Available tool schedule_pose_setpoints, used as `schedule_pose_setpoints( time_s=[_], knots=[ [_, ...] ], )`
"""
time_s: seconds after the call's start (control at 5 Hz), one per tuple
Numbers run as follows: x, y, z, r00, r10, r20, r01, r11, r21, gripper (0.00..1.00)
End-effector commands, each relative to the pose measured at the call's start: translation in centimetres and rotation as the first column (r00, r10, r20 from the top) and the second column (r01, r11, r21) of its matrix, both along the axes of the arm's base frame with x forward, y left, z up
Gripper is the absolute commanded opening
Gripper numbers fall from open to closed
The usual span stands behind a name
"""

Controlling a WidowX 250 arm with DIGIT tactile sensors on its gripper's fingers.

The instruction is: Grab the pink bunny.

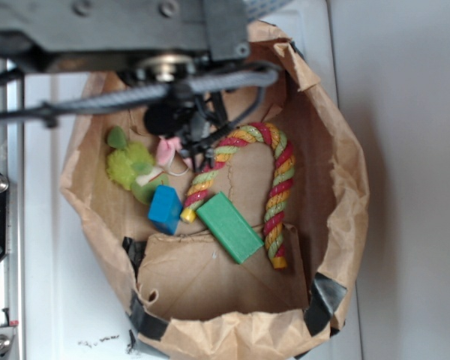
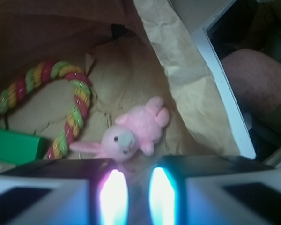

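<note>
A crumpled brown paper bag (image 1: 337, 187), its corners bound with dark tape, sits open on a white counter (image 1: 405, 112) and holds every toy in the scene, so the arm has to come in from above. The WidowX arm (image 1: 135, 30) spans the top of the exterior view, its cables dropping toward the bag's far-left side, where the target lies. A striped rope toy (image 1: 279, 180), bent like a cane, arcs across the bag's floor, with a green block (image 1: 229, 226) leaning inside its curve and a blue block (image 1: 165, 209) just beside a fuzzy lime-green plush (image 1: 133, 166). The pink bunny (image 2: 136, 129) lies flat on the paper floor between the rope's end and the bag wall, face turned up, one ear stretched toward the rope. In the wrist view it rests directly ahead of the end effector (image 2: 133, 192), whose two glowing fingertips (image 2: 113, 194) stand slightly parted with a gap between them and nothing held. That alignment suggests a descent lined up on the toy's head, with the grasp itself not yet made. The rope lies near enough to be a likely snag.
</note>
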State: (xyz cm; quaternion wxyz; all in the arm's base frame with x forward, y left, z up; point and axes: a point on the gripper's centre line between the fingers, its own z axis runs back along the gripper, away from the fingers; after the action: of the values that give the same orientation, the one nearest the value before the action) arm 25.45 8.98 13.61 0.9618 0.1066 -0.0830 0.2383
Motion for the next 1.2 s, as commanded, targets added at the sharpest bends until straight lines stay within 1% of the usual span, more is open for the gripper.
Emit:
schedule_pose_setpoints(
  time_s=[0.0,0.2,0.4,0.6,0.8,1.0],
  knots=[
    [0.2,1.1,-3.1,0.922,0.342,-0.183,-0.361,0.929,-0.083,1.00],
    [0.6,1.3,-4.7,0.827,0.504,-0.250,-0.541,0.834,-0.107,1.00],
    [0.7,1.4,-5.9,0.771,0.575,-0.273,-0.617,0.781,-0.097,1.00],
    [-0.1,1.1,-6.7,0.754,0.613,-0.237,-0.646,0.757,-0.096,1.00],
    [-1.4,0.3,-6.4,0.782,0.618,-0.084,-0.623,0.775,-0.106,1.00],
    [-1.2,1.3,-6.9,0.746,0.662,-0.068,-0.665,0.737,-0.123,1.00]
  ],
)
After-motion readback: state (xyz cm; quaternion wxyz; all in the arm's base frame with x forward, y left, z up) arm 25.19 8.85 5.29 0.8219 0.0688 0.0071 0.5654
